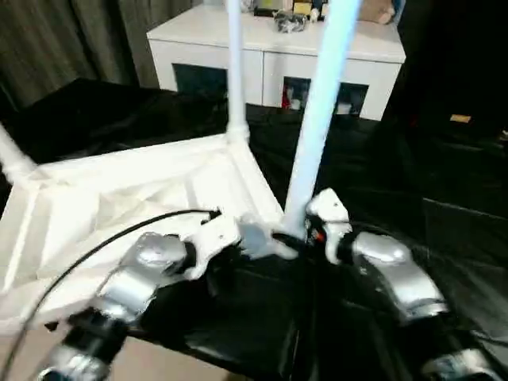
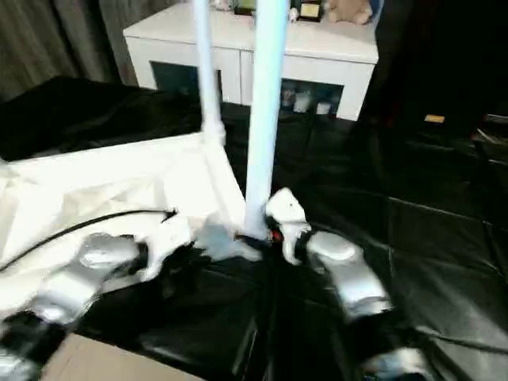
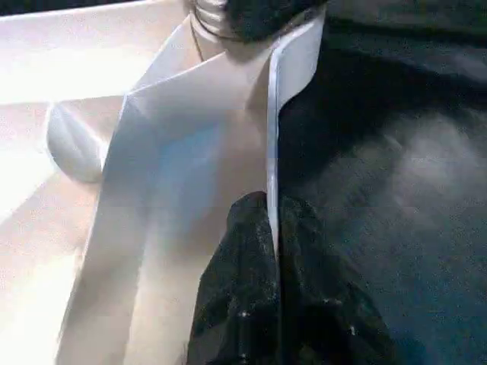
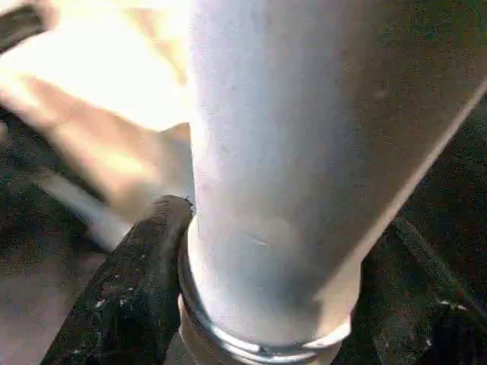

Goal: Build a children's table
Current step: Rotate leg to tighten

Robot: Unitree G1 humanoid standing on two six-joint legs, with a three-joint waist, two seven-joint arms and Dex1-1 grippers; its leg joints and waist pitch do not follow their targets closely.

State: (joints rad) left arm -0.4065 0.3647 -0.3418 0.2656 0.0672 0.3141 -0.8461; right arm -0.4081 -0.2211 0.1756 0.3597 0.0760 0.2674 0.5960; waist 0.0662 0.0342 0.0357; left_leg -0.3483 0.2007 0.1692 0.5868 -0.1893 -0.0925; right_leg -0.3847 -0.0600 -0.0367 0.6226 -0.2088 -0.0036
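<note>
The children's table lies upside down on black sheeting, its ribbed white top (image 1: 119, 198) facing up. One white leg (image 1: 235, 71) stands at the far corner, and a stub of another leg (image 1: 12, 159) shows at the left edge. A thicker-looking near leg (image 1: 317, 111) rises from the corner closest to me. My left gripper (image 3: 272, 205) is shut on the thin raised rim (image 3: 270, 137) just beside that corner. My right gripper (image 1: 305, 230) straddles the base of the near leg (image 4: 274, 152), jaws closed on it; one finger (image 4: 137, 289) lies against the leg's collar.
A white cabinet (image 1: 270, 55) with dark glass doors and small items on top stands behind the table. Black sheeting (image 1: 444, 182) covers the surface to the right. A black cable (image 1: 95, 246) runs over my left forearm. Pale floor (image 1: 182, 365) shows at the near left.
</note>
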